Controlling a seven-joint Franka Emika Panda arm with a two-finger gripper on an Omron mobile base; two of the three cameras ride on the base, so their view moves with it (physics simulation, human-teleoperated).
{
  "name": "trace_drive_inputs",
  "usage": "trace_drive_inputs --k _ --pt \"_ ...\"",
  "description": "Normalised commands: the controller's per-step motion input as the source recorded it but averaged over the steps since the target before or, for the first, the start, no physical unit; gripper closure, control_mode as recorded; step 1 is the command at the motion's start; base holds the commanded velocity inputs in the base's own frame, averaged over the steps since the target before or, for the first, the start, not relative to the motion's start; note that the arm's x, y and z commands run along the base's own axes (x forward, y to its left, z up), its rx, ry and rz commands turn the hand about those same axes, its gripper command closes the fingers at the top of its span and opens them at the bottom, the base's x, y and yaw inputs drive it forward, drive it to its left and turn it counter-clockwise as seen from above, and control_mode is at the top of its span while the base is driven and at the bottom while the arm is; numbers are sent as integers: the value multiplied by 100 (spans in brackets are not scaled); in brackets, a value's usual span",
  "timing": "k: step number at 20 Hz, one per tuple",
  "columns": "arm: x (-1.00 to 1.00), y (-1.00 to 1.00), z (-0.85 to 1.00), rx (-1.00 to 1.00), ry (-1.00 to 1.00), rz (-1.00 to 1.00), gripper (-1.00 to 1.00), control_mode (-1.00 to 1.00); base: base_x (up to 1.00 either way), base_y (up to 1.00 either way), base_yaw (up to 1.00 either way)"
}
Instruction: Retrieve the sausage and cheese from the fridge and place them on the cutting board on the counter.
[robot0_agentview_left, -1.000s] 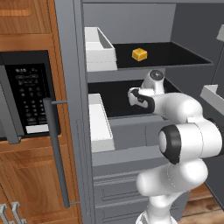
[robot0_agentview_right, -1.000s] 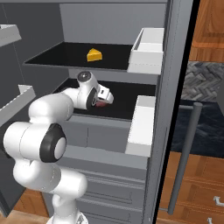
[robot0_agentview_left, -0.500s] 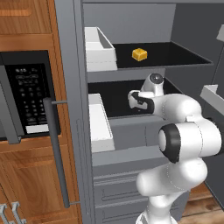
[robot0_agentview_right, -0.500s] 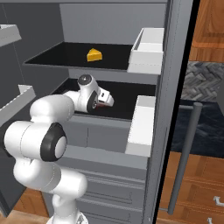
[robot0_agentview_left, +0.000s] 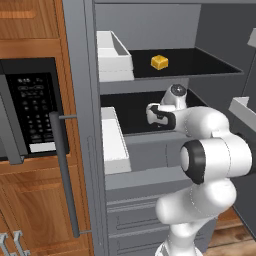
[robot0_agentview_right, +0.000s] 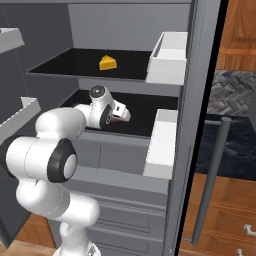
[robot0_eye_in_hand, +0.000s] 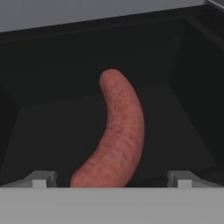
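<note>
Fridge (robot0_agentview_left: 150, 165) stands open, gripper (robot0_eye_in_hand: 111, 178) reaching over its lower black shelf (robot0_eye_in_hand: 175, 127). Fingers (robot0_eye_in_hand: 40, 179) spread wide, gripping nothing. Sausage (robot0_eye_in_hand: 117, 131) lies on that shelf between the fingertips, curving away from them. Cheese (robot0_agentview_right: 108, 63) sits on the shelf above the fingers. No legible writing.

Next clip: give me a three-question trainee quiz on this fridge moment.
1. True or false: the hand is open, with the sausage between its fingertips.
2. The cheese sits on: A) the upper shelf B) the lower shelf C) a door bin.
3. Fill in: left of the fridge is a black-panelled ____.

Key: 1 true; 2 A; 3 microwave.
</note>
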Motion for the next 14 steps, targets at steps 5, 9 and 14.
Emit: trace_drive_inputs --k 5,9,14 --pt "8 0 -3 0 0 0 -100 -100 0 0 0" --pt "23 0 -4 0 0 0 -100 -100 0 0 0" --pt "32 0 -2 0 0 0 -100 -100 0 0 0"
